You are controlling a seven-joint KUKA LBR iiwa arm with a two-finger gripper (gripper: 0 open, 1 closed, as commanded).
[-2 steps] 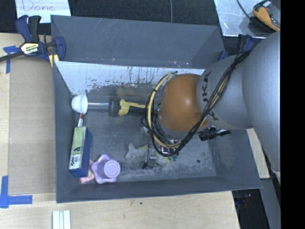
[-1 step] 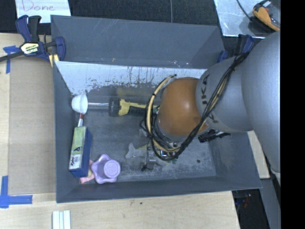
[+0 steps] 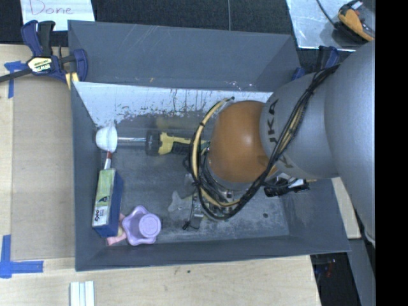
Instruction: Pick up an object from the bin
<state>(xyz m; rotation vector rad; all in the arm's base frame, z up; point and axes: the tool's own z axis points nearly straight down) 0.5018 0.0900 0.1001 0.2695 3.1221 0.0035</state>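
1. Nearest to us, the grey arm (image 3: 331, 120) reaches in from the right. Its orange wrist cover (image 3: 239, 142), looped with black and yellow cables (image 3: 203, 171), hangs over the right half of the grey bin (image 3: 83, 171).
2. At the cover's lower left edge we see the gripper (image 3: 190, 210), low down by the bin floor. The cover and cables hide most of it, so we cannot tell whether the claw is released or clenched, nor which thing it is over.
3. Closest to the cover is a yellow-and-dark tool (image 3: 164, 143), lying crosswise at the cover's upper left. Its right end runs in behind the cables.
4. Further left of the cover, in line with the tool, lies a clear tube (image 3: 131, 140), with a white round head (image 3: 105, 137) at its far end.
5. A short red-and-white stick (image 3: 108, 161) points down from that head, well left of the cover.
6. Also well left of the cover, a long green box (image 3: 105, 196) lies along the bin's left wall, just below the stick.
7. Down and to the left of the cover we see a purple round-capped thing (image 3: 143, 225), apart from the gripper. A pink piece (image 3: 115, 240) shows at its far side.
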